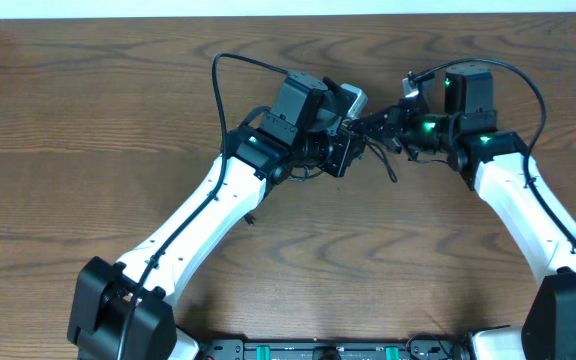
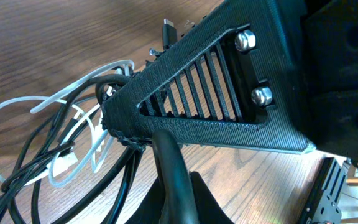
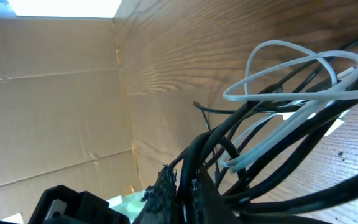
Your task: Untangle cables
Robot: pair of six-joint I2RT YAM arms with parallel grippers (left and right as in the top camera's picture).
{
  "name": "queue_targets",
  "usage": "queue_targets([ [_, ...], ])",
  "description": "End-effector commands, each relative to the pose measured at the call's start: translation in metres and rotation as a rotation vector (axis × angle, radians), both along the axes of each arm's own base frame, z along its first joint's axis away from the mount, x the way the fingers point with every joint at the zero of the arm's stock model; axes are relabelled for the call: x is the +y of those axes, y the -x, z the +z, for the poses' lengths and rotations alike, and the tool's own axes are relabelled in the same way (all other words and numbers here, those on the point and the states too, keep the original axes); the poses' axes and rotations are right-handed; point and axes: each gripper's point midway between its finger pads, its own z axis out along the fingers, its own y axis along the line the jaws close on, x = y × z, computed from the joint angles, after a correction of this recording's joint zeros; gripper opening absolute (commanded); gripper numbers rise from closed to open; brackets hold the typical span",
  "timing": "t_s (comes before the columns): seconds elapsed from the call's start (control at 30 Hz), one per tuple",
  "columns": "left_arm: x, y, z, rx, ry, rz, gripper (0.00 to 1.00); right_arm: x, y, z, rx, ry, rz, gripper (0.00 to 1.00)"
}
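The cables [image 1: 388, 160] sit in a knot above the far middle of the table [image 1: 88, 100], bunched between the two pincers, which meet almost tip to tip there. The left pincer [image 1: 358, 135] is closed tight on the bundle; in its own wrist view the black strands pass right under the tip of the right pincer's ribbed finger [image 2: 120, 127]. The right pincer [image 1: 386, 125] is also clamped, with black cords [image 3: 260, 143] running out from between its closed fingers. Both holds so near each other look like a way to fix two spots on the tangle, so the arms can then draw apart and pull the loops open. Between the grips the bundle's long axis is short and runs roughly left to right across the table. One loose black end trails from it toward the robot's side. Seen from the wrists, the white cord [image 3: 278, 98] fans out in open loops away from the pincers, laced through the black ones. Whether those loops rest on the table or hang just over it cannot be told.
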Motion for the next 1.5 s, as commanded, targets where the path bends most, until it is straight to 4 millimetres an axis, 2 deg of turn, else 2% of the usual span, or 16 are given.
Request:
queue_targets([
  [0.0, -0.005, 0.000, 0.003, -0.002, 0.009, -0.008, 0.08, 0.016, 0.012, 0.008, -0.033, -0.006, 0.068, 0.01],
  [0.27, 0.001, 0.005, -0.007, 0.038, -0.030, 0.001, 0.08, -0.018, -0.013, -0.010, -0.068, 0.142, -0.084, 0.01],
  [0.4, 0.002, 0.007, -0.008, 0.046, -0.035, 0.001, 0.08, -0.047, -0.021, -0.030, -0.056, 0.290, -0.176, 0.01],
  [0.5, 0.003, 0.008, -0.010, 0.056, -0.042, 0.001, 0.08, -0.064, -0.021, -0.041, -0.036, 0.371, -0.220, 0.01],
  [0.9, 0.003, 0.008, -0.010, 0.056, -0.042, 0.001, 0.08, -0.097, -0.015, -0.061, 0.035, 0.508, -0.298, 0.01],
  [1.07, 0.003, 0.009, -0.010, 0.059, -0.043, 0.001, 0.08, -0.101, -0.011, -0.065, 0.059, 0.528, -0.306, 0.01],
  [1.17, 0.004, 0.010, -0.011, 0.063, -0.046, 0.001, 0.08, -0.090, -0.009, -0.061, 0.086, 0.449, -0.286, 0.01],
  [1.23, 0.004, 0.010, -0.012, 0.066, -0.048, 0.001, 0.08, -0.074, -0.006, -0.050, 0.085, 0.325, -0.221, 0.01],
  [1.33, 0.004, 0.011, -0.012, 0.070, -0.050, 0.001, 0.08, -0.062, -0.004, -0.031, 0.072, 0.173, -0.149, 0.01],
  [1.47, 0.005, 0.012, -0.013, 0.074, -0.053, 0.001, 0.08, -0.068, -0.003, -0.018, 0.072, 0.071, -0.124, 0.01],
])
